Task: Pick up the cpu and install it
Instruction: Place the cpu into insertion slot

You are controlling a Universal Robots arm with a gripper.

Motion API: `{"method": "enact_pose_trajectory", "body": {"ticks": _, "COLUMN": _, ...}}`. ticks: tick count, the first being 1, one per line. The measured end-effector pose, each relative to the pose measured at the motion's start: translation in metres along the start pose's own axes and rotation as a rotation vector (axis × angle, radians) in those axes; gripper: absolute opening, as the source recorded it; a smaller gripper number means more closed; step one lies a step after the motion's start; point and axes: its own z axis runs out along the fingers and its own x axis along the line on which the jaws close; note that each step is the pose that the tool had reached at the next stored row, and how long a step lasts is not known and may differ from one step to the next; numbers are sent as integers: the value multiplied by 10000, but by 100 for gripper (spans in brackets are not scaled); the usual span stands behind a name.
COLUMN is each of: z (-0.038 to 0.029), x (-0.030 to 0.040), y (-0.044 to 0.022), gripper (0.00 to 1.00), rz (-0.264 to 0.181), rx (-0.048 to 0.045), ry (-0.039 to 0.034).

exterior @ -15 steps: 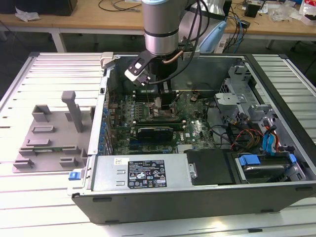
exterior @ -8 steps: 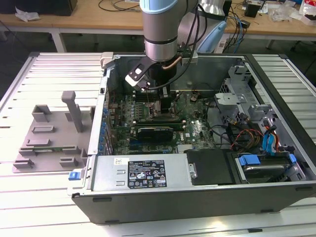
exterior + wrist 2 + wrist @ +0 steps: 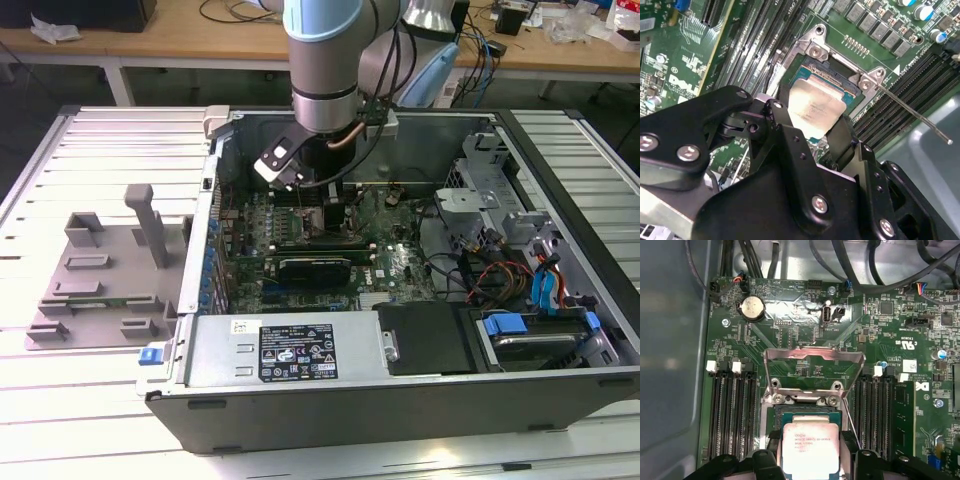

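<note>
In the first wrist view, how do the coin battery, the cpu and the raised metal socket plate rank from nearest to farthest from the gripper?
1. The cpu: between the fingers of the gripper, over the socket.
2. The raised metal socket plate: standing open just beyond the socket.
3. The coin battery: farther still, past the plate and off to one side.

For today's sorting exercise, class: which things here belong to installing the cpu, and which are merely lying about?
Job: gripper, holding the cpu; open socket; raised load plate.
Lying about: grey tray; coin battery; power supply.
</note>
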Motion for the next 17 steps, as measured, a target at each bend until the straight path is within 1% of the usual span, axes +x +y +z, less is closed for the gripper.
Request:
{"method": "enact_pose_trajectory", "body": {"ticks": 3, "z": 16, "x": 1, "y": -2, "gripper": 54, "rz": 1, "rx": 0, "ry": 0}}
{"method": "enact_pose_trajectory", "body": {"ticks": 6, "z": 61, "x": 2, "y": -7, "gripper": 54, "rz": 45, "rx": 1, "ry": -4}}
{"method": "enact_pose_trajectory", "body": {"ticks": 10, "z": 71, "x": 2, "y": -8, "gripper": 54, "rz": 288, "rx": 10, "ry": -27}}
{"method": "enact_pose_trajectory", "body": {"ticks": 17, "z": 113, "x": 24, "y": -11, "gripper": 54, "rz": 297, "rx": 8, "ry": -15}}
